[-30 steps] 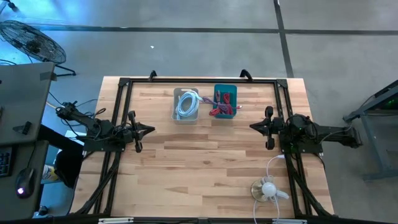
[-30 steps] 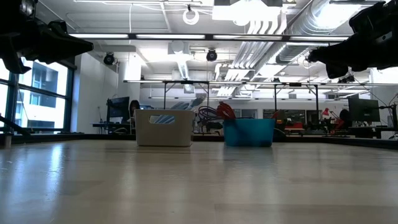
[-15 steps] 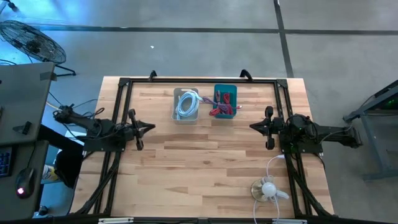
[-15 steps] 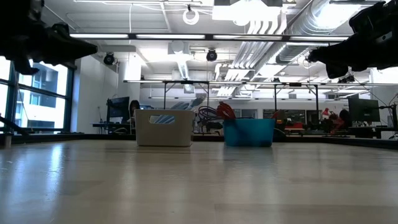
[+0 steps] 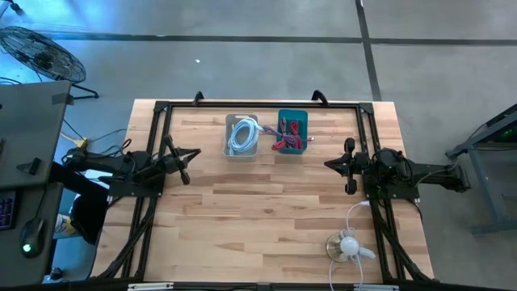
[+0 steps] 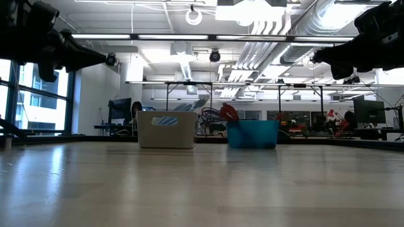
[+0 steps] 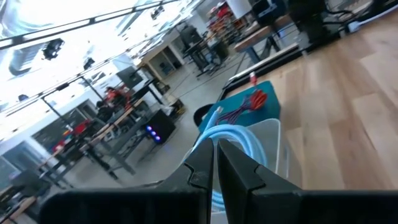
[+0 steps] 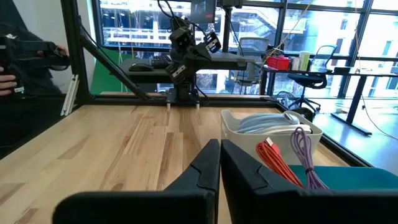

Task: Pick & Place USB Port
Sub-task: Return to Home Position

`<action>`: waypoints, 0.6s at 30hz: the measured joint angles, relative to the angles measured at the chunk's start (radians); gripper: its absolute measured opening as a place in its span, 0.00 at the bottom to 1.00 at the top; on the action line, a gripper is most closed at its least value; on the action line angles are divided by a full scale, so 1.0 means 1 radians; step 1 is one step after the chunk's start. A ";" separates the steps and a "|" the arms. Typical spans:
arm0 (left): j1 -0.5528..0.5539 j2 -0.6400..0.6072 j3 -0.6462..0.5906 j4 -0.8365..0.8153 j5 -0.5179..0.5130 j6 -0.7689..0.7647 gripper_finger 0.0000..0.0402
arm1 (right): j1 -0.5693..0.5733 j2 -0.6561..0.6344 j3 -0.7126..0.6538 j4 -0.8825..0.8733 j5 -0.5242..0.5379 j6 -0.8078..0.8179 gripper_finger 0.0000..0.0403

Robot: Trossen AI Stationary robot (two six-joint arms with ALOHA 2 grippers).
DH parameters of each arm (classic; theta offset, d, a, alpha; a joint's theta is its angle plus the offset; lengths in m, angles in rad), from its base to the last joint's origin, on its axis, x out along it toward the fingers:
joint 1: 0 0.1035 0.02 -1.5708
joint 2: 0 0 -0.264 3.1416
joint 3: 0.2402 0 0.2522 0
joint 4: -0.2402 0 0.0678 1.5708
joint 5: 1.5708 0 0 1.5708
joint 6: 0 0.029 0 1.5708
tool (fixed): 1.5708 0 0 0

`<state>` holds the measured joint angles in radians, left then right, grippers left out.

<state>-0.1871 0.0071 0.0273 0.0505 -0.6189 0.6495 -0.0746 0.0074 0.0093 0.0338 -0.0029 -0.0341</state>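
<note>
Two bins stand side by side at the table's far middle. The clear bin (image 5: 241, 136) holds coiled light-blue cable (image 7: 231, 138). The teal bin (image 5: 292, 133) holds red cable (image 8: 277, 158) and purple cable (image 8: 304, 154). I cannot tell a USB port apart among these cables. My left gripper (image 5: 196, 152) hovers shut and empty over the table's left side, pointing level and slanting toward the clear bin. My right gripper (image 5: 327, 164) hovers shut and empty at the right, pointing level toward the table's left.
A small white fan (image 5: 349, 246) with its cord lies near the table's near right corner. A black frame (image 5: 258, 104) runs along the far edge and down both sides under the arms. Bare wood (image 5: 258, 210) spreads between the arms and toward the near edge.
My left gripper has swung level toward the table's far edge, and its tip has turned from facing the right arm toward the clear bin. It has stayed shut.
</note>
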 joint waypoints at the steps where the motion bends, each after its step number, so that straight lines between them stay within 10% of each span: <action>1: 0.006 0.000 0.000 0.000 0.000 0.000 0.05 | 0.000 0.000 0.000 0.000 0.000 0.000 0.02; 18: 0.050 0.000 0.000 0.000 -0.001 0.000 0.05 | 0.000 0.000 0.000 0.000 0.000 0.000 0.02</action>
<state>-0.1375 0.0071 0.0273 0.0505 -0.6197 0.6495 -0.0749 0.0074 0.0097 0.0338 -0.0029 -0.0338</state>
